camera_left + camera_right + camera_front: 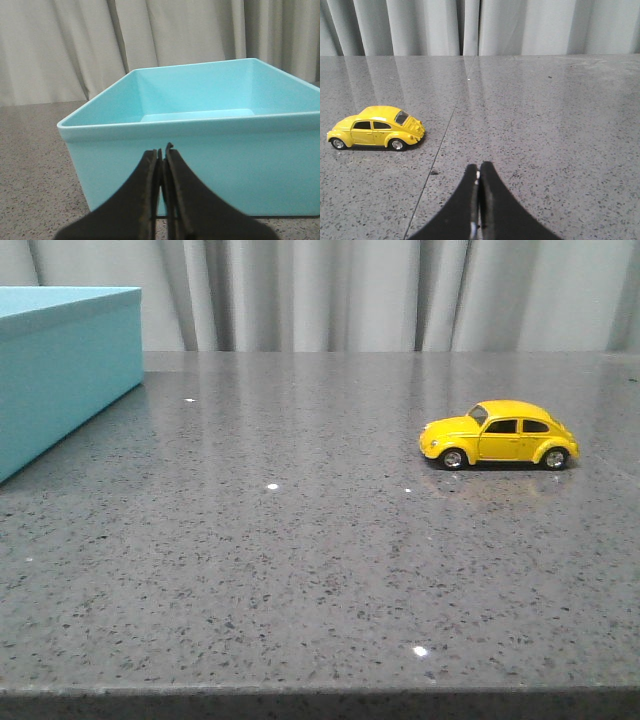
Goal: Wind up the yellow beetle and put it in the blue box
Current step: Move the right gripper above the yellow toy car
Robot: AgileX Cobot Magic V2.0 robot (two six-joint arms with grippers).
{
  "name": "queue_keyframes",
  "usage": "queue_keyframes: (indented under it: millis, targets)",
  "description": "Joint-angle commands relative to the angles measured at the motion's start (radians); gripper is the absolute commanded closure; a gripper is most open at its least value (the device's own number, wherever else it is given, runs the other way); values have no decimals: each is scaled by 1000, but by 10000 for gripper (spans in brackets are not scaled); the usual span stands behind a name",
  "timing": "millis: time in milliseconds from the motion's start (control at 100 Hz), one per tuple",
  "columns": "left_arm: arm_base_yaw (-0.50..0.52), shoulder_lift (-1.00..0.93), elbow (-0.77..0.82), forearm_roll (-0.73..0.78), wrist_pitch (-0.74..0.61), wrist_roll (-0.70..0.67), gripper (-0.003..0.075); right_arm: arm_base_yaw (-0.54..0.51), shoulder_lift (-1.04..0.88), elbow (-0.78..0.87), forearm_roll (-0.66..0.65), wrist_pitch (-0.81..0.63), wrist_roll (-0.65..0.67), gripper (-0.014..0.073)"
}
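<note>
The yellow beetle (498,434) stands on its wheels on the grey speckled table, right of the middle, side-on in the front view. It also shows in the right wrist view (376,128), off to one side of my right gripper (479,167), which is shut, empty and well apart from the car. The blue box (60,368) stands at the far left of the table. In the left wrist view the blue box (200,165) is open-topped and empty, right in front of my left gripper (162,151), which is shut and empty. Neither gripper shows in the front view.
Grey-white curtains (350,290) hang behind the table. The grey speckled tabletop (300,540) runs between box and car, with its front edge (320,695) near the camera. A thin seam (437,150) crosses the tabletop in the right wrist view.
</note>
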Motion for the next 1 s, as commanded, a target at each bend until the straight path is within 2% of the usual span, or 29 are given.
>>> queue_keyframes:
  millis: [0,710,910,990]
  targets:
    - [0,-32,44,-2,-75,-8,741,0,-15,-19,1,-73,-8,659]
    - [0,-32,44,-10,-123,-8,741,0,-15,-19,1,-79,-8,659]
    - [0,-32,41,-10,-142,-8,741,0,-15,-20,2,-164,-8,659]
    - [0,-28,22,-70,-130,-8,741,3,-13,-25,8,-166,-8,659]
